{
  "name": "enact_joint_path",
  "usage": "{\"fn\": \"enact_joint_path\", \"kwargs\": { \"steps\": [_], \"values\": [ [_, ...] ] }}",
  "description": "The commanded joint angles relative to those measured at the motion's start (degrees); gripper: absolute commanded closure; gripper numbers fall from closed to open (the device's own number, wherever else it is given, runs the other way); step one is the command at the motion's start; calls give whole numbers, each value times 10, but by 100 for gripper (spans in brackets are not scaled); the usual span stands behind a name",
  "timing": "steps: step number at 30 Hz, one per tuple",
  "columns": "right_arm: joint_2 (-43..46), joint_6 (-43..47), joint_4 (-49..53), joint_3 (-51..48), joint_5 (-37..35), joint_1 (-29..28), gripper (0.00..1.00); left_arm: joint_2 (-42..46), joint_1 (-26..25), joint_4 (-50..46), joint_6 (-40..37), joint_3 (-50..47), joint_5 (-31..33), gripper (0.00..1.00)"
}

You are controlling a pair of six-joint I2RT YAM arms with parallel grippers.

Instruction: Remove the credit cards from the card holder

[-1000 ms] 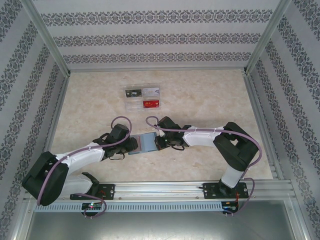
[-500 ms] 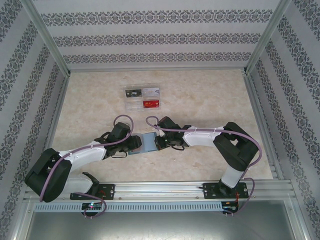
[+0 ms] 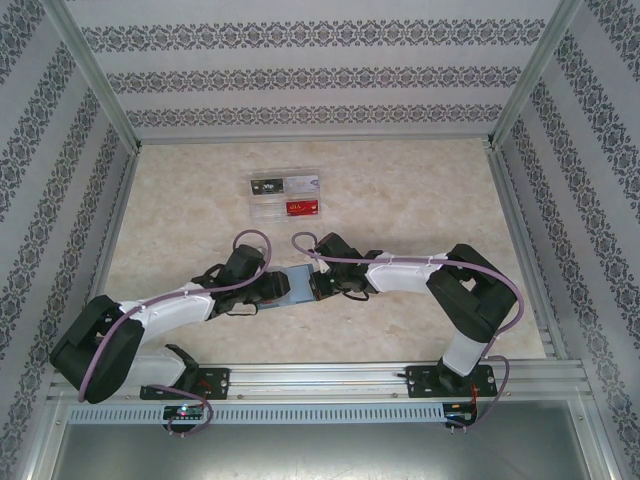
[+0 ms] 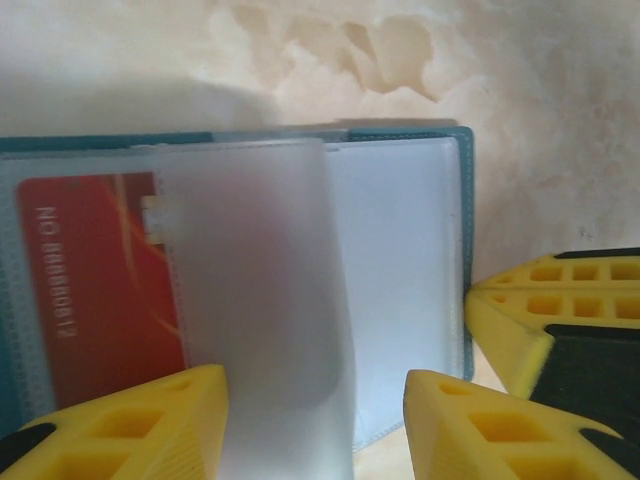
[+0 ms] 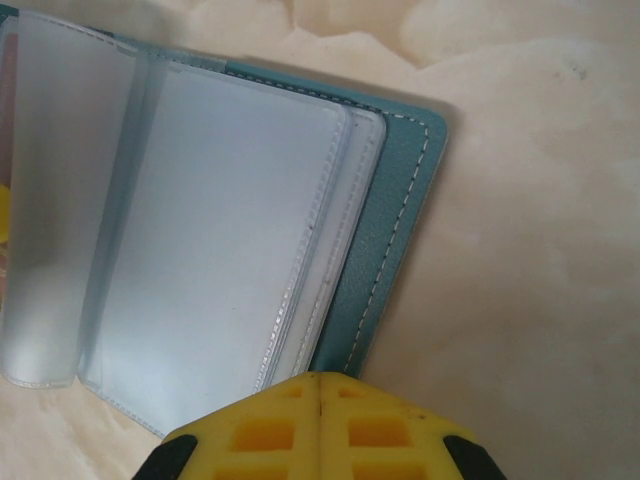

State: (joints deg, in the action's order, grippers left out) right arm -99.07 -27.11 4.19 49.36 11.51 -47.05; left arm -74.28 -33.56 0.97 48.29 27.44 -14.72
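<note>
My left claw (image 4: 315,410) stands open astride a clear leaf (image 4: 250,300) of the card holder (image 5: 392,215), the red card (image 4: 95,290) just ahead-left. My right claw (image 5: 320,392), shut, rests at the holder's far edge, farther off.

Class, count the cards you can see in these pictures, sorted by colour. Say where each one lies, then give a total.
Red cards: 2, one in the card holder, one in the clear tray
Black cards: 1, in the clear tray
Silver cards: 1, in the clear tray
Total: 4
</note>
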Motion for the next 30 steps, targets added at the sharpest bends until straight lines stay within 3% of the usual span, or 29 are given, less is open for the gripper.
{"fn": "enact_joint_path", "kwargs": {
  "steps": [1,11,20,30],
  "values": [
    [-11,-6,-4,2,4,-1,100,-6,-13,32,-2,21,-7,50],
    [-11,-4,-4,0,4,0,100,-5,-16,15,-8,36,-1,50],
    [-10,-6,-7,-1,5,1,100,58,-15,-109,-14,33,124,50],
    [-10,-7,-7,-1,7,1,100,18,-12,-121,-8,37,137,49]
  ]
}}
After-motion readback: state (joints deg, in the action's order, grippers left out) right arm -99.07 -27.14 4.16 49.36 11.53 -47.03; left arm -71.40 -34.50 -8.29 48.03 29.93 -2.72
